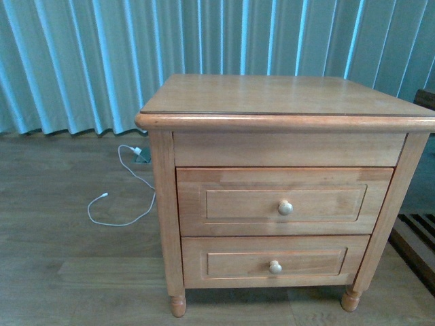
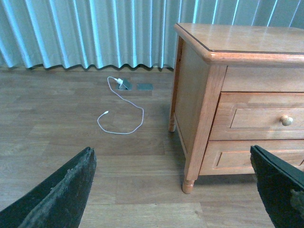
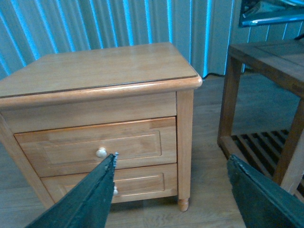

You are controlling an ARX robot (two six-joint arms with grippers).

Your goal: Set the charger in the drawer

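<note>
The taller drawer [image 1: 284, 202] of the nightstand [image 1: 285, 95] is shut, its knob [image 1: 285, 208] facing the camera. The charger, with its long white cable [image 1: 119, 193], lies on the floor by the curtain. Both the left pincer [image 2: 175, 190] and right pincer [image 3: 171, 194] hang open and empty, short of the front. Opening the drawer likely comes first.
</note>
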